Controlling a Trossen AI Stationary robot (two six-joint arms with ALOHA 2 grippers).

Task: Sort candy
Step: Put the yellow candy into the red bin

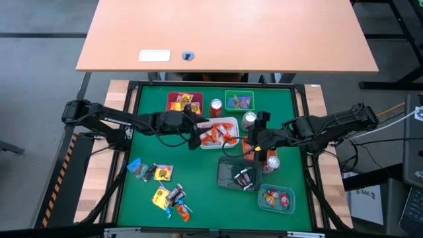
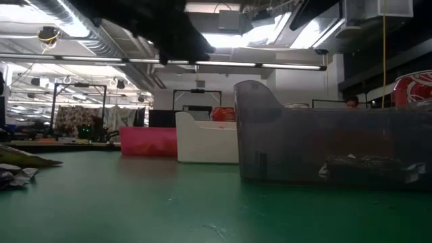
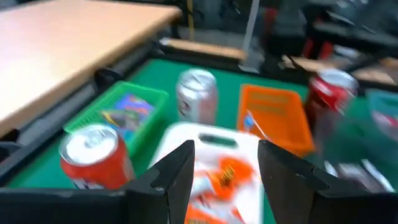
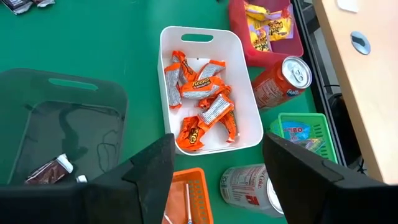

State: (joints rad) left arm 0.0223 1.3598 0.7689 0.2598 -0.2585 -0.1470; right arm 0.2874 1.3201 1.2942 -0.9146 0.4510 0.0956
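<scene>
Orange candy (image 4: 202,93) lies in a white tray (image 1: 232,121) at the mat's middle. My left gripper (image 1: 195,137) hovers open over that tray's left end, and its wrist view shows the orange sweets (image 3: 227,174) beyond its empty fingers. My right gripper (image 1: 255,143) hangs open above an orange tray (image 4: 186,193), right of the white tray, holding nothing. Yellow candy fills a red tray (image 1: 184,102). Blue candy sits in a green tray (image 1: 238,101). A pile of loose candy (image 1: 162,188) rests on the mat at the near left.
A red can (image 1: 216,107) and a silver can (image 1: 249,119) stand behind the white tray, and another red can (image 1: 271,162) stands near my right gripper. A dark grey tray (image 1: 238,175) and a teal tray (image 1: 276,198) sit near right. A wooden desk (image 1: 225,33) lies beyond the far edge.
</scene>
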